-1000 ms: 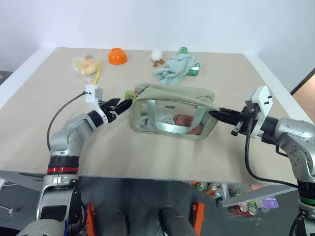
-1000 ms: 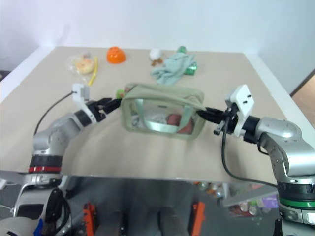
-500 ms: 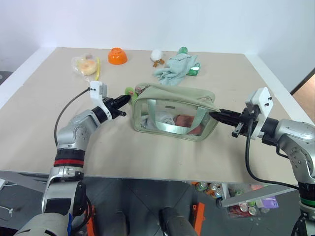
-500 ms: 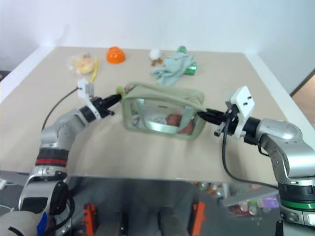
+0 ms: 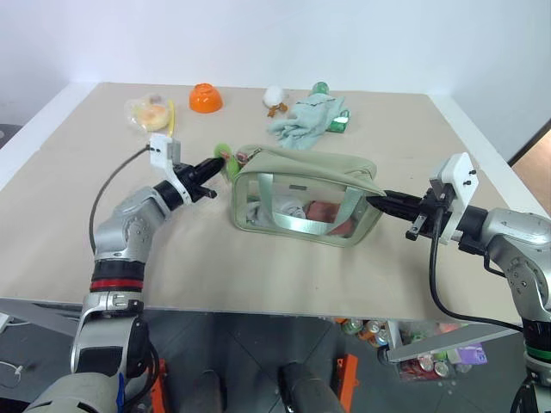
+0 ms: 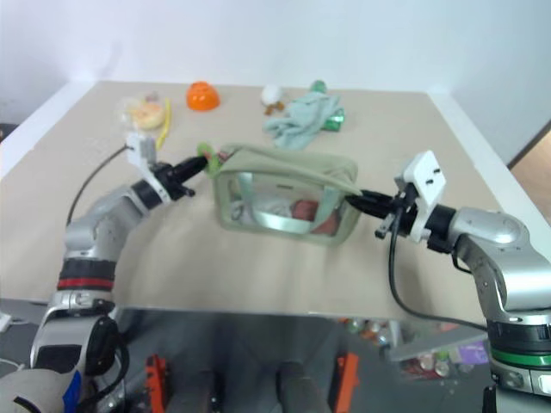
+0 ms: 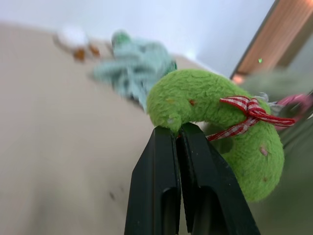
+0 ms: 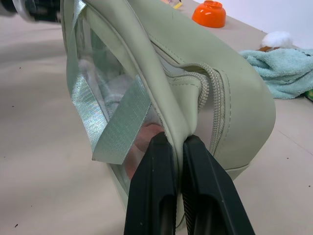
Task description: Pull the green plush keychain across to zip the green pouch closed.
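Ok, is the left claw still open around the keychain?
No, in the left wrist view the left claw is shut on the green plush keychain, pinching its fuzzy edge.

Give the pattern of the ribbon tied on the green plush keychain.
Red-and-white gingham check, tied in a bow round the green plush keychain; clearest in the left wrist view.

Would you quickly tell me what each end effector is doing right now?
Left end effector: shut on the green plush keychain.
Right end effector: shut on the green pouch, at its end edge.
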You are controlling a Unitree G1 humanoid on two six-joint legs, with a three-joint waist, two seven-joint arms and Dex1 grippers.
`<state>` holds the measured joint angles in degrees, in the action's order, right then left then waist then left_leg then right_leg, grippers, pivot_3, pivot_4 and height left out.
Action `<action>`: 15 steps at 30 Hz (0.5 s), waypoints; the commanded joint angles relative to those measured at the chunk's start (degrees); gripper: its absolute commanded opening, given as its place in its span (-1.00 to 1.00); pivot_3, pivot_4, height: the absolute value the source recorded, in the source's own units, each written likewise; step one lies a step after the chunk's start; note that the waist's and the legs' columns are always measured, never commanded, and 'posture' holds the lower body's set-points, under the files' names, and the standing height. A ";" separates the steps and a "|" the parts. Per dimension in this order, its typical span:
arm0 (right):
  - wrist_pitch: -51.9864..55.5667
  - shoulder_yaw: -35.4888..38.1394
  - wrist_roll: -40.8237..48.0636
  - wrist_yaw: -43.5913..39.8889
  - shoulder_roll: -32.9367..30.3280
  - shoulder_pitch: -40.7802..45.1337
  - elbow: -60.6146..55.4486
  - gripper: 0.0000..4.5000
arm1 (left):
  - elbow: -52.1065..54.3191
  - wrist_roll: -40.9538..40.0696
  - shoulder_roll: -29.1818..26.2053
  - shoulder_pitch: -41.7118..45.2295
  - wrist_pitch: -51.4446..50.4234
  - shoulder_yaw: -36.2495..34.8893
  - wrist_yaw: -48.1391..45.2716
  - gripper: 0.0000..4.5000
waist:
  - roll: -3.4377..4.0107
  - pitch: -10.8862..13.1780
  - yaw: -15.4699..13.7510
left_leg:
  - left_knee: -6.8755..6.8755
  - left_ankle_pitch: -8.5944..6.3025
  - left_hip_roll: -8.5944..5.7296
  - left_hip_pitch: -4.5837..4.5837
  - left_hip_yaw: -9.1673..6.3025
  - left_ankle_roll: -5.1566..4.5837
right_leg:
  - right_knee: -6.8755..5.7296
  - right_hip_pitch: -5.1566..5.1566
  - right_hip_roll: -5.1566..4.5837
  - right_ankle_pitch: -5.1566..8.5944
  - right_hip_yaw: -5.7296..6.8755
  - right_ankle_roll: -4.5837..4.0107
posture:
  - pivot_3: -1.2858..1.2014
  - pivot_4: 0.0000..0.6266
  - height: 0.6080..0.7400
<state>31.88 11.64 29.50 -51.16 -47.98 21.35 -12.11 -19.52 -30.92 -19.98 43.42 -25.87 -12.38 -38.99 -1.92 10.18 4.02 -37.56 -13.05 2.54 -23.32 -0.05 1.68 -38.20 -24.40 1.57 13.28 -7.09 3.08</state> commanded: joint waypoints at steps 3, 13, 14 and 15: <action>-0.69 1.77 0.18 -0.06 -1.10 1.11 -0.84 -1.00 | 10.15 -3.44 -1.36 4.91 -0.58 -1.65 0.39 -0.97 | -0.02 0.01 -0.10 | 0.00 0.00 0.00 -0.02 -0.02 0.01 | 0.00 0.00 -0.01 0.00 0.02 0.00 | 0.03 -0.52 1.00; -0.88 1.51 0.04 0.63 -0.63 1.01 -1.20 -1.00 | 5.87 8.07 0.13 15.31 6.18 14.02 -7.76 -0.97 | -0.01 0.01 -0.23 | -0.01 0.02 -0.07 0.03 -0.04 0.03 | 0.02 0.06 -0.02 0.00 0.02 0.02 | 0.03 -0.52 1.00; -0.85 1.59 0.10 0.83 -0.49 0.76 -1.50 -1.00 | 4.12 9.06 0.68 16.24 7.40 15.23 -9.04 -0.97 | -0.01 0.01 -0.22 | 0.00 0.02 -0.07 0.03 -0.04 0.03 | 0.02 0.06 -0.02 0.01 0.02 0.03 | 0.03 -0.52 1.00; -0.82 1.73 0.17 1.04 -0.36 0.38 -1.91 -1.00 | 2.17 10.71 1.16 17.14 9.13 16.63 -9.92 -0.97 | -0.01 0.01 -0.22 | 0.00 0.02 -0.07 0.02 -0.04 0.03 | 0.02 0.06 -0.02 0.01 0.02 0.03 | 0.03 -0.52 1.00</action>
<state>31.84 11.66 29.46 -50.79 -48.19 21.34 -12.11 -15.93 -22.36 -19.10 57.90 -20.13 2.60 -46.89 -1.93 10.19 3.79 -37.56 -13.04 2.47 -23.30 -0.09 1.70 -38.18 -24.34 1.55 13.30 -7.08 3.12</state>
